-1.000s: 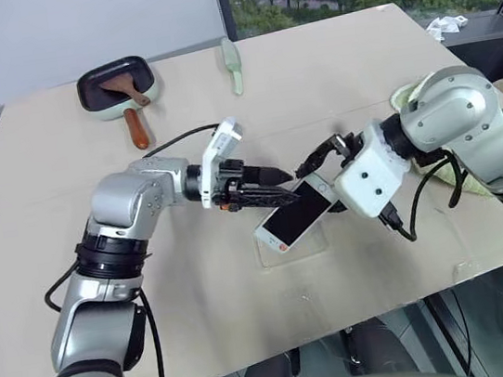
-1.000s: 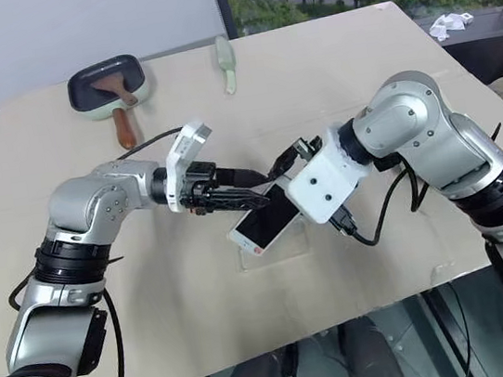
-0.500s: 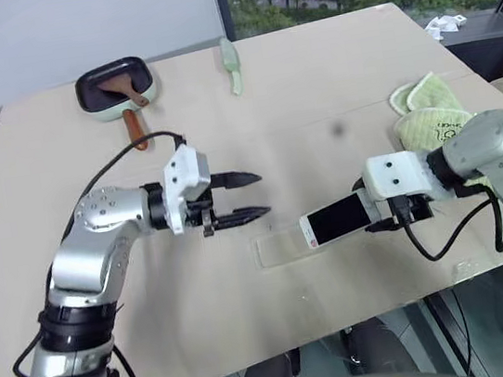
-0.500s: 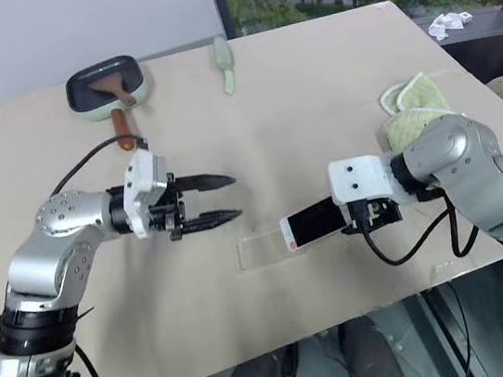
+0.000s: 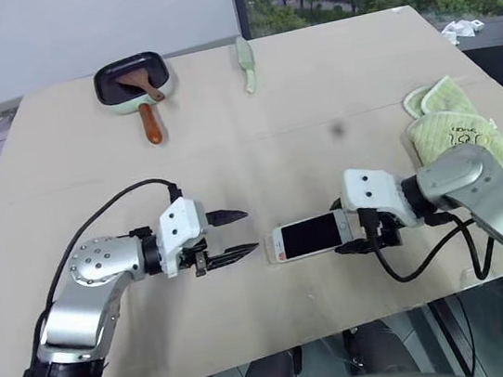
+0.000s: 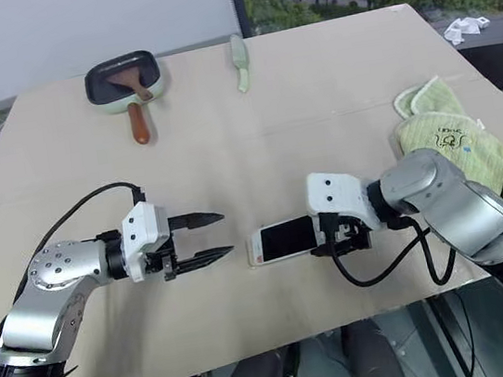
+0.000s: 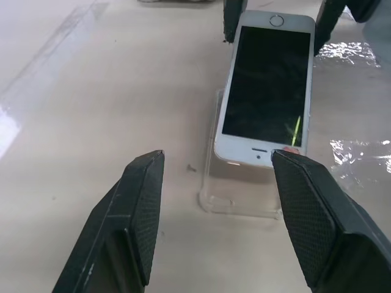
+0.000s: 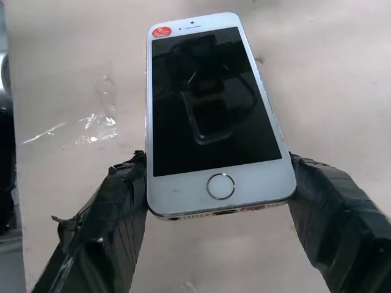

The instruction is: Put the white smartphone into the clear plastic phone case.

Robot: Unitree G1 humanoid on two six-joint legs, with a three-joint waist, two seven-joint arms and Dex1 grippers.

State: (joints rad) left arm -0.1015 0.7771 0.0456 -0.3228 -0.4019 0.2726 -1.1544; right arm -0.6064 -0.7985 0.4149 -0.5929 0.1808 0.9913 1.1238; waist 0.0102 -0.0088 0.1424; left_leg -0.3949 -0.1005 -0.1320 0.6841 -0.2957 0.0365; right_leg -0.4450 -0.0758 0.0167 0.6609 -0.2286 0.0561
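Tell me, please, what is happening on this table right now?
The right gripper holds the white smartphone by its sides, screen up, low over the clear plastic phone case, which lies on the table. The phone is not seated yet. The left gripper is open beside it, holding nothing.

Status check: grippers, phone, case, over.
Right gripper clamps white smartphone over clear case. Left gripper open, empty, beside it. Nothing in the way.
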